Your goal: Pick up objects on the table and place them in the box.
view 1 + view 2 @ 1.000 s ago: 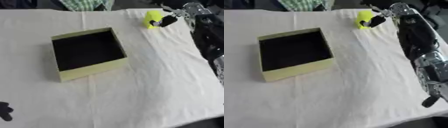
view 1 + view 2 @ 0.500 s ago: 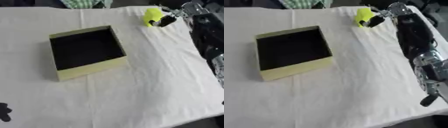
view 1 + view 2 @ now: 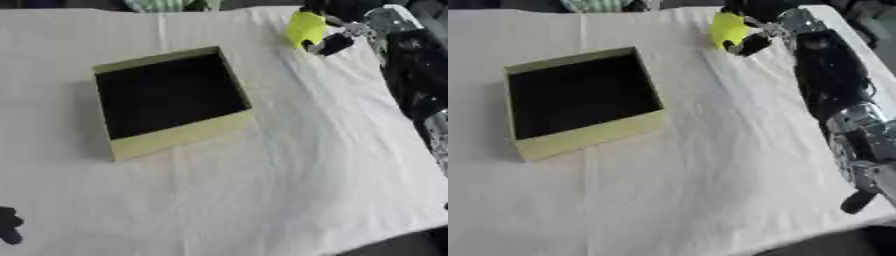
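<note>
A yellow-green object [image 3: 729,28], its exact kind hard to make out, sits at the far right of the counter [image 3: 710,165], held by the right hand [image 3: 756,40], whose dark fingers [image 3: 750,46] curl against its near side and appear to pinch it. The right arm [image 3: 830,90] extends along the counter's right edge. The open box [image 3: 168,100], olive-walled with a dark interior, stands well apart to the left on the white cloth. The left hand [image 3: 9,225] shows only as a dark shape at the lower left corner; its finger state cannot be told.
</note>
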Controlling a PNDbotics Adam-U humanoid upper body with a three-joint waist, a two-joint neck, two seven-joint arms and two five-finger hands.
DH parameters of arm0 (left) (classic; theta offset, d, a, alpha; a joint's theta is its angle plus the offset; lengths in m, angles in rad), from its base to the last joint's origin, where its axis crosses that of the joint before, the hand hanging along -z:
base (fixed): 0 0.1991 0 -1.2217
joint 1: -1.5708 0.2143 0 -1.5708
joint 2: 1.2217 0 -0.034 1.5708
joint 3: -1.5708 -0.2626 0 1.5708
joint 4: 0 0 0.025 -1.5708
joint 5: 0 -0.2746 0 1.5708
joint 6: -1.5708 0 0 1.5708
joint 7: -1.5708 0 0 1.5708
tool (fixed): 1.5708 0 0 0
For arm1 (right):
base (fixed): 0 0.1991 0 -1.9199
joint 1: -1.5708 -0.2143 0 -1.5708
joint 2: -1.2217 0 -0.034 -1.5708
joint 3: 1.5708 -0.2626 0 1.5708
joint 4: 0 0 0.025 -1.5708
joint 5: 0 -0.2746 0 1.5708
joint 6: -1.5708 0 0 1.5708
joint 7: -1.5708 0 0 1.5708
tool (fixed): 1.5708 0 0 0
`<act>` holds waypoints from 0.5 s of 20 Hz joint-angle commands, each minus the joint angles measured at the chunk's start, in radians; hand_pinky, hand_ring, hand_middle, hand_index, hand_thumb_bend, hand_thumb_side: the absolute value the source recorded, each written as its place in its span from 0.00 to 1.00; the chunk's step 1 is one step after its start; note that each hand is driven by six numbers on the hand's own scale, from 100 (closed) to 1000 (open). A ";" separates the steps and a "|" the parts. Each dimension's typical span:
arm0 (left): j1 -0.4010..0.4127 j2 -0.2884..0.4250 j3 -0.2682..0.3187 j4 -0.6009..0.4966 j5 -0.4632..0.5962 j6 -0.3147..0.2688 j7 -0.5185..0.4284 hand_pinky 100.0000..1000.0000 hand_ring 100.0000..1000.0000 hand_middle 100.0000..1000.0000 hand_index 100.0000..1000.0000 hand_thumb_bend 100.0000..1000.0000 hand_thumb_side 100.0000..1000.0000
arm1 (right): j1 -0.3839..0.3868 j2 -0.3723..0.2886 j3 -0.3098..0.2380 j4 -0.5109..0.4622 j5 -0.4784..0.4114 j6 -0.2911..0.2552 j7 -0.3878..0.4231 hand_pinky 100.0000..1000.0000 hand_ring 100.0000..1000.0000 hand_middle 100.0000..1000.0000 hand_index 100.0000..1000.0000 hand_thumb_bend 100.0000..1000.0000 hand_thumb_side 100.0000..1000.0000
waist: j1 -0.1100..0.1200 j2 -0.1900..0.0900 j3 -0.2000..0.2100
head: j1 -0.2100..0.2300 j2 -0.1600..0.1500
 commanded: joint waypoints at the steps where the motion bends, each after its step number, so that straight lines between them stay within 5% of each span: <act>1: -0.009 0.005 0.005 -0.020 -0.006 -0.006 0.000 0.65 0.48 0.45 0.74 0.00 0.94 | -0.010 -0.055 -0.011 -0.004 -0.025 0.004 0.001 0.86 0.97 0.97 1.00 0.12 0.55 | 0.003 -0.015 -0.003 | -0.003 -0.011; 10: -0.010 0.002 0.004 -0.020 -0.012 -0.011 -0.002 0.65 0.48 0.45 0.74 0.00 0.94 | -0.005 -0.063 -0.016 -0.010 -0.085 0.008 -0.009 0.83 0.96 0.95 1.00 0.09 0.42 | 0.013 -0.006 -0.010 | -0.007 -0.009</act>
